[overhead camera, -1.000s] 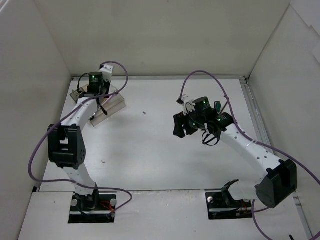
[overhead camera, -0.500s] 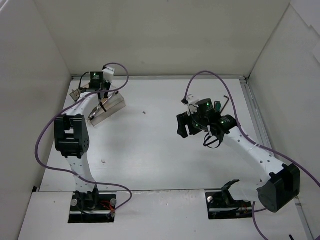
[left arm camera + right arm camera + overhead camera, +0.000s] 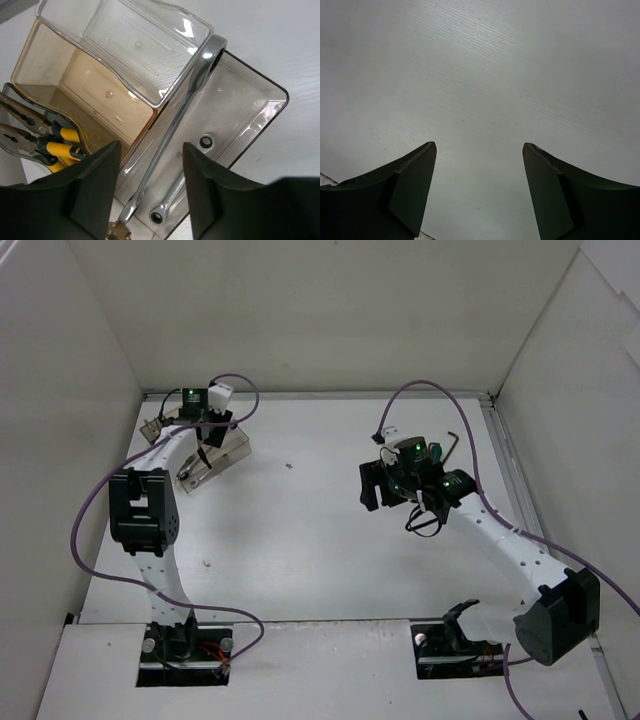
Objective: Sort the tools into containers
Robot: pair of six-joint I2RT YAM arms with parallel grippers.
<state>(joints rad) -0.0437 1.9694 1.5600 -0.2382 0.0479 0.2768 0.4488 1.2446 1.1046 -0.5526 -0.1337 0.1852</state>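
Four tools are in the tray [image 3: 130,45] by my count. The two yellow-handled pliers [image 3: 47,145] lie in the end compartment beside the tan one. A short wrench [image 3: 177,192] lies flat on the floor of the grey-tinted compartment. A long wrench [image 3: 175,127] is in that same compartment but not flat, its ring end propped on the rim where the grey compartment meets the clear one. My left pincer [image 3: 151,145] hangs directly above the tray with its fingers parted to a middling gap. The long wrench's lower end runs down between them, and the gap is far wider than the shaft, so I read the wrench as let go and the pincer as holding nothing. Clear and tan compartments look bare from the left wrist view. Two tools lie out on the worktop [image 3: 300,530] toward its far right: the green-handled screwdriver [image 3: 434,451] and, just beyond it, the dark hex key [image 3: 453,438]. My right pincer [image 3: 479,145] is wide open over bare worktop with nothing between its fingers, and from above it sits just left of those two tools. Judgement: somewhat past halfway, four in and two to go. Left to do: pick up screwdriver and hex key and carry them across, since the tray stands at the far left, well apart from them. Possible extra: the propped wrench may want settling flat.
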